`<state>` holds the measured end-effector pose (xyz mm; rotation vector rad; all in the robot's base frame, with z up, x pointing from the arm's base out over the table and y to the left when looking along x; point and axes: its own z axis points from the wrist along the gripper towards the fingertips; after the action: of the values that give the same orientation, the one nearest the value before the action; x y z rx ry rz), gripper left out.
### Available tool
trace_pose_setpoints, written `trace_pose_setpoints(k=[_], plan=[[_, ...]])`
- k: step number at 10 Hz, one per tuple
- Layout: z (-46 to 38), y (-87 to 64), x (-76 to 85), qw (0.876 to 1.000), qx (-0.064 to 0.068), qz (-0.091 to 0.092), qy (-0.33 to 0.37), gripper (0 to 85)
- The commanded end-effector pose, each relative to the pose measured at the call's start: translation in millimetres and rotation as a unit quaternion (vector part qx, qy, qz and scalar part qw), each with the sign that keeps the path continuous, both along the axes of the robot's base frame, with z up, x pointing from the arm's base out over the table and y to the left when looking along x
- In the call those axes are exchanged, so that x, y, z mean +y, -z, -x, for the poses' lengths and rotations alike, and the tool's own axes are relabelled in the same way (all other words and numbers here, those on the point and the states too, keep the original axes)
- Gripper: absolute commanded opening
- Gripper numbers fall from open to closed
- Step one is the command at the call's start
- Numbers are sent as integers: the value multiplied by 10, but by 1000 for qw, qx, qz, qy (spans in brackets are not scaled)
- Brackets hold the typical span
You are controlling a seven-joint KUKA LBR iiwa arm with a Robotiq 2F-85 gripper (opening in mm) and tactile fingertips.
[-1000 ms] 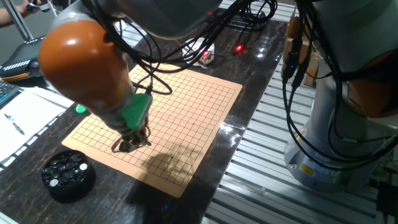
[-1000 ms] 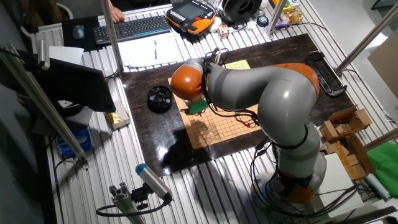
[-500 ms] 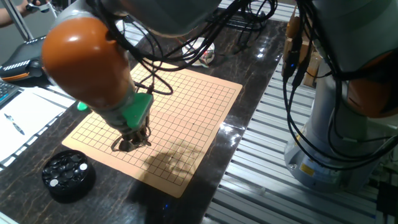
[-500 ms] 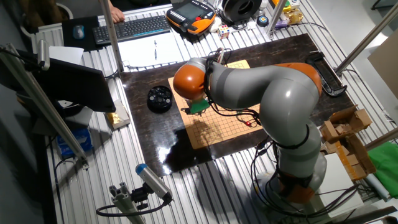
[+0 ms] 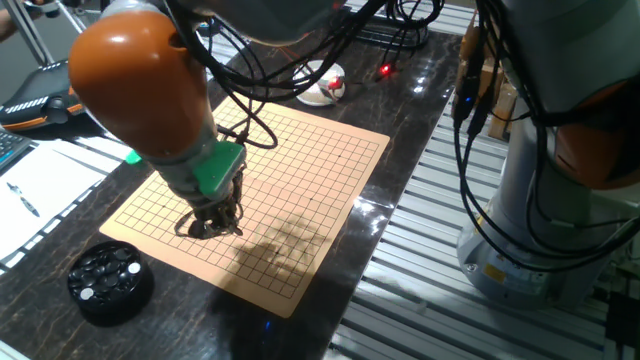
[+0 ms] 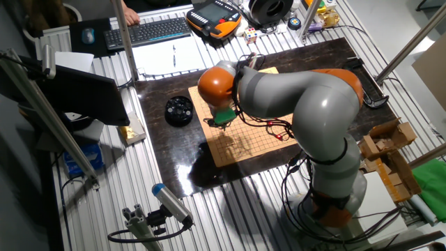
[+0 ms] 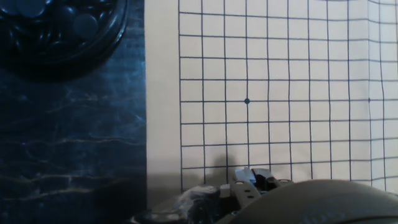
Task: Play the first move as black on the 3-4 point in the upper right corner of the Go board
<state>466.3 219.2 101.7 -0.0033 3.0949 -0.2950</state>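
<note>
Black stone to be played: cannot single it out. The fingertips are dark and tangled with cable in both fixed views, and in the hand view only a blurred grey bit of the fingers (image 7: 247,179) shows at the bottom edge. Cannot tell if anything sits between them, though they are shut.

Black stones (image 7: 84,25) lie piled in a round dark bowl (image 5: 110,283), with a few white stones (image 5: 131,268) among them. The bowl stands on the table (image 5: 400,120), just off the left corner of the Go board (image 5: 300,170) in one fixed view. In the hand view it sits top left, apart from the board's edge.

The fingers (image 5: 212,225) point down over the board, close above the grid, a few lines in from the edge on the bowl side. A green block (image 5: 218,170) sits above them, under the big orange joint (image 5: 135,80) of the arm. The hand view shows a star point (image 7: 247,101) on the grid ahead of the fingers.

The table is dark and marbled, and the board lies flat on it. Beyond the board's far edge is a small white object with red on it (image 5: 325,85). A sheet of paper with a pen (image 5: 40,190) lies to the left. A keyboard (image 6: 150,29) and an orange pendant (image 6: 212,17) lie beyond the table in the other fixed view.
</note>
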Motion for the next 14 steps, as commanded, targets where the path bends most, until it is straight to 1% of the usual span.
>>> trace_pose_setpoints(k=[1, 2, 3, 4, 6, 7, 8, 10, 11, 13, 14], plan=[[-1, -1, -2, 1000, 5, 0, 6, 7], [-1, -1, -2, 1000, 8, 1, 9, 7], [-1, -1, -2, 1000, 7, 8, 9, 7], [8, -8, 0, 1000, 8, 18, 4, 7], [92, -25, 13, 999, 11, 35, -4, 7], [139, -20, 21, 999, 10, 39, -2, 7], [194, -7, 31, 999, 7, 52, -3, 7], [300, 32, 53, 998, 7, 65, -2, 7], [345, 60, 49, 997, 4, 72, -6, 7], [410, 134, 43, 997, -4, 81, -8, 7], [413, 148, 26, 997, -3, 78, -10, 7]])
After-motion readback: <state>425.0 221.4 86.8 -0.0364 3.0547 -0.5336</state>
